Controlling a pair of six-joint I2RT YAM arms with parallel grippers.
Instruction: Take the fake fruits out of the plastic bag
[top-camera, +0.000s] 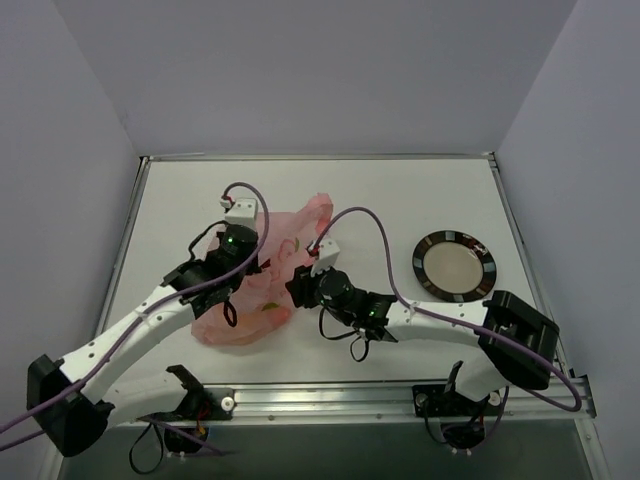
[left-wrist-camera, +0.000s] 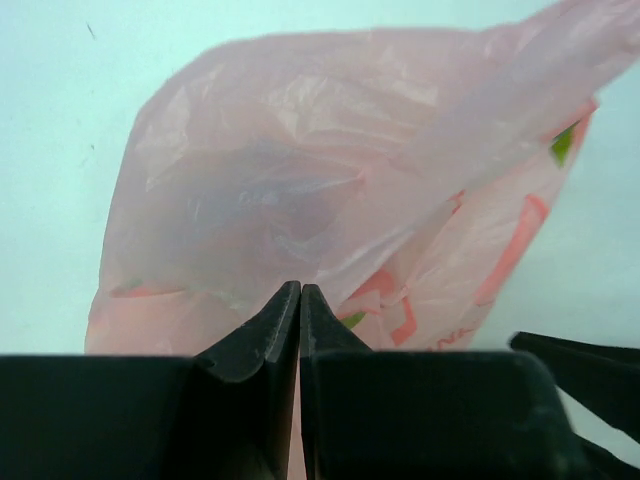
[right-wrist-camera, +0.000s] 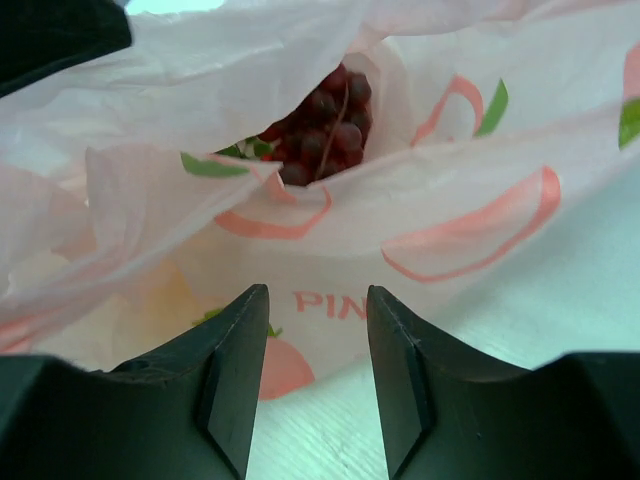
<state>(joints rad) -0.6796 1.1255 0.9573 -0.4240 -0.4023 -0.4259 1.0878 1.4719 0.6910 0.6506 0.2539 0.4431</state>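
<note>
Stretched in from 7 o'clock with left gripper (left-wrist-camera: 300, 292), jaws pinched on plastic bag (top-camera: 262, 300) mid-table. Angled in from 4 o'clock with right gripper (right-wrist-camera: 318, 300), jaws spread, facing grape bunch (right-wrist-camera: 325, 120) inside.

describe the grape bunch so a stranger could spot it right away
Find the pink plastic bag mid-table, left of the round plate. In the right wrist view an opening shows the grape bunch inside: a cluster of dark red beads, unlike the flat fruit prints around it.
</note>
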